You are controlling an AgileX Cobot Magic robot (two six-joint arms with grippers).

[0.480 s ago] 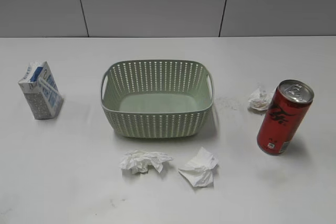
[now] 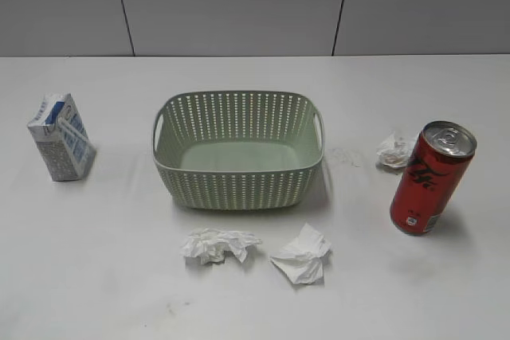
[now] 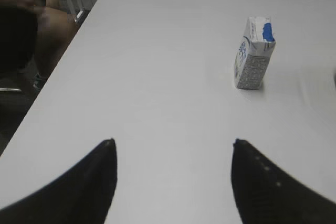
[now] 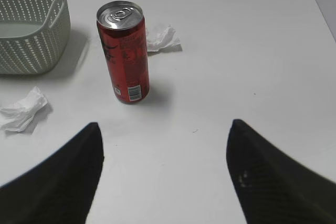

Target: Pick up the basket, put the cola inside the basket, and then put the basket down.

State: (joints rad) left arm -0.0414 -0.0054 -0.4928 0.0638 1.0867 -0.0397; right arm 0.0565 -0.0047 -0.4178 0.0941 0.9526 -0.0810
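Observation:
The pale green slotted basket (image 2: pixel 238 150) stands empty in the middle of the white table; its right end also shows in the right wrist view (image 4: pixel 29 27). The red cola can (image 2: pixel 431 177) stands upright to the basket's right, and shows in the right wrist view (image 4: pixel 124 51). My right gripper (image 4: pixel 164 124) is open and empty, near side of the can and apart from it. My left gripper (image 3: pixel 173 141) is open and empty over bare table at the left. Neither gripper shows in the exterior view.
A white-and-blue carton (image 2: pixel 60 136) stands at the left, also seen in the left wrist view (image 3: pixel 253 52). Crumpled tissues lie in front of the basket (image 2: pixel 219 244) (image 2: pixel 304 255) and one (image 2: pixel 394 150) lies behind the can. The table's left edge (image 3: pixel 47 85) borders a seated person's leg.

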